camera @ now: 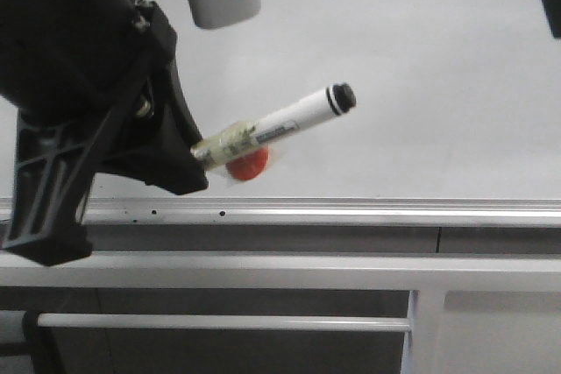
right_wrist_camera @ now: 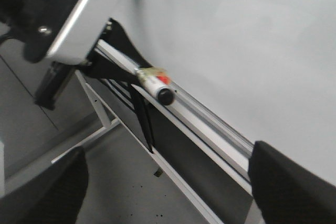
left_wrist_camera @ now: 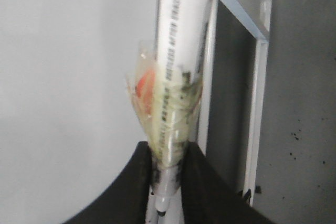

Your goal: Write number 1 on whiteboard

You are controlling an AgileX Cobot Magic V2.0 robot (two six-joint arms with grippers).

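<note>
Left arm (camera: 96, 102): matte black housing throughout, with an angular, strutted black bracket running down its near side. A short pale grey cylinder with a black band sits at the wrist. Some silver fasteners show on the black body. Left gripper (left_wrist_camera: 167, 182) — two smooth, curved black fingers. Right gripper (right_wrist_camera: 163, 192) — two broad black fingers, matte, no markings legible.

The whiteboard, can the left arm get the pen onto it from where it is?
Probably yes. The left gripper holds the marker just over the whiteboard, near its lower frame edge, and nothing shows between them. No stroke shows on it.
</note>
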